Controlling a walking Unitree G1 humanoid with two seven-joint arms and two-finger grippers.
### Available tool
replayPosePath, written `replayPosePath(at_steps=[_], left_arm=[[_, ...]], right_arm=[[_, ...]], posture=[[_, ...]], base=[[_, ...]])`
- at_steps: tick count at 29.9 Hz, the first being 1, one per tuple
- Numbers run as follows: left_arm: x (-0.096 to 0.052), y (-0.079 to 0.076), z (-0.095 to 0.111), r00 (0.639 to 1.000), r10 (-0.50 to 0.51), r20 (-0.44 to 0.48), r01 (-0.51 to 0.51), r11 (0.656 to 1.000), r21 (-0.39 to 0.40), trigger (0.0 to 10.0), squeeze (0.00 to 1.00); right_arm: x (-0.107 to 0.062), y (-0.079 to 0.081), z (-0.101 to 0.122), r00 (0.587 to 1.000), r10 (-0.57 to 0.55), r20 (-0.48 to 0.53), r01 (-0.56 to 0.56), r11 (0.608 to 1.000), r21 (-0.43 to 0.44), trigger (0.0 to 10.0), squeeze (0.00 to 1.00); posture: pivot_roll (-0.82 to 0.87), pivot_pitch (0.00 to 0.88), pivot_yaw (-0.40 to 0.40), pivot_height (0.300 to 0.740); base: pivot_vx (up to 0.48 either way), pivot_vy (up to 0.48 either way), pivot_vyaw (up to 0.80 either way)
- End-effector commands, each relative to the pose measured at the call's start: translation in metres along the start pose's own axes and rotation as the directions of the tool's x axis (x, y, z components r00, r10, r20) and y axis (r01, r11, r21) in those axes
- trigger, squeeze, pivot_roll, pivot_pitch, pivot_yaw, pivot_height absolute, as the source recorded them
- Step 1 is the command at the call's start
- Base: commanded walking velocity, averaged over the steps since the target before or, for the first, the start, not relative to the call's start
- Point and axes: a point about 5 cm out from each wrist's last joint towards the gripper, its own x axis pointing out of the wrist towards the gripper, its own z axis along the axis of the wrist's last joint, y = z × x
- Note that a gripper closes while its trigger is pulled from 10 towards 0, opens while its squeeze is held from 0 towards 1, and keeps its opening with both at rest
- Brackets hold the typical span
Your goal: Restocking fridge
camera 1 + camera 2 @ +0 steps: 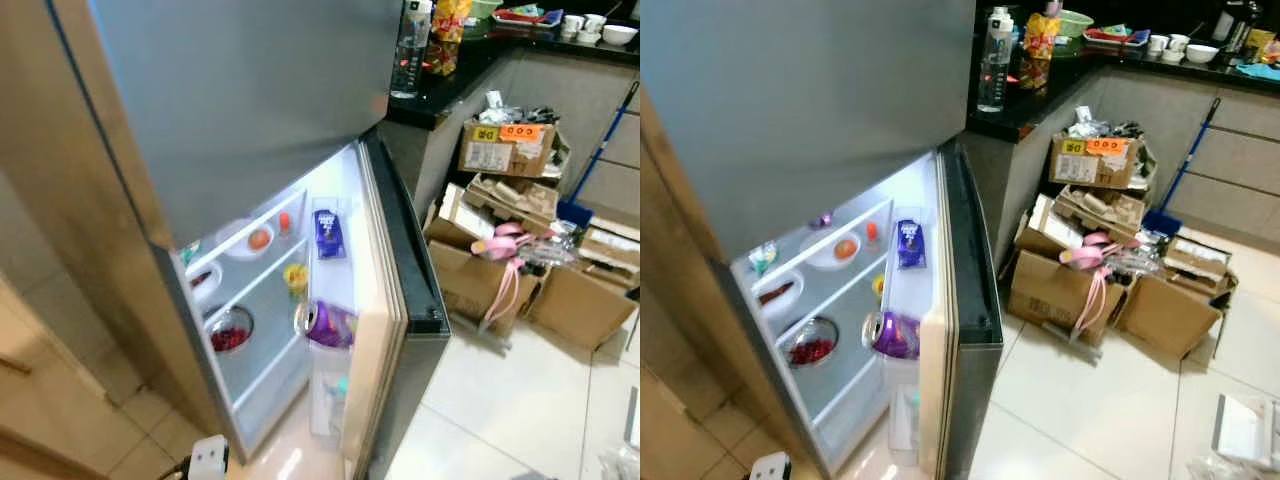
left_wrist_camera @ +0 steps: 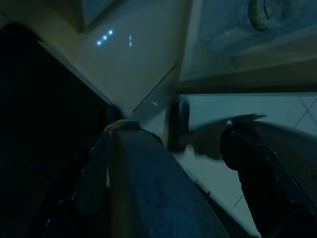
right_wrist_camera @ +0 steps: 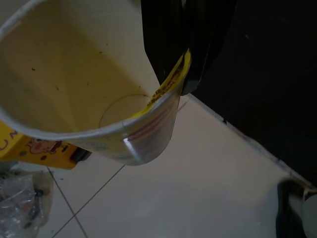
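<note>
Far left, the fridge (image 1: 790, 100) stands with its lower door (image 1: 955, 330) swung wide and the inside lit. On the shelves: a plate with an orange fruit (image 1: 845, 249), a bowl of red berries (image 1: 812, 350), and in the door racks a blue carton (image 1: 908, 243) above a purple can (image 1: 898, 335). Plenty in there already, so any free spot looks tight.

The left tool (image 2: 148, 148) hangs low in shadow over pale floor tiles; whether its fingers are spread or together, I cannot tell.

Over to the right tool (image 3: 185, 54): its black fingers are pinched onto the rim of an empty paper cup (image 3: 84, 79), cream inside with yellow print outside, held low over the floor tiles (image 3: 198, 188).

My read: this is the carry-and-approach step, item in hand, fridge open and waiting. The next move calls for raising the right arm and steering the cup toward a gap on a shelf, keeping it clear of the door edge.

Further right, the black surface (image 1: 1040, 95) carries a clear bottle (image 1: 994, 60) and snack bags. Below it, a heap of cardboard boxes (image 1: 1090, 270) and a blue broom (image 1: 1185, 165) crowd the floor, narrowing any sidestep that way.
</note>
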Motion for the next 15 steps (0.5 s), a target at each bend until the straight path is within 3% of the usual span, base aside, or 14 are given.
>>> replayPosePath(at_steps=[1, 6, 15], left_arm=[[-0.0009, 0.0002, -0.0063, 1.0, 0.007, -0.025, -0.007, 1.0, 0.001, 10.0, 0.0], [-0.0009, 0.0005, -0.0059, 1.0, 0.008, -0.025, -0.008, 1.0, 0.004, 10.0, 0.0], [-0.0017, 0.0028, -0.0038, 1.0, 0.006, -0.022, -0.005, 1.0, 0.029, 10.0, 0.0]], right_arm=[[-0.0006, -0.0056, 0.0091, 0.999, -0.015, 0.028, 0.015, 1.0, -0.008, 10.0, 0.0], [-0.0007, -0.0056, 0.0094, 1.0, -0.015, 0.028, 0.015, 1.0, -0.01, 10.0, 0.0], [-0.0007, -0.0061, 0.0095, 0.999, -0.014, 0.029, 0.014, 1.0, -0.014, 10.0, 0.0]], posture=[[-0.07, 0.0, -0.053, 0.74], [-0.07, 0.0, -0.052, 0.74], [-0.07, 0.0, -0.054, 0.74]], base=[[-0.405, 0.0, 0.0], [-0.391, 0.0, 0.0], [0.0, -0.053, 0.0]])
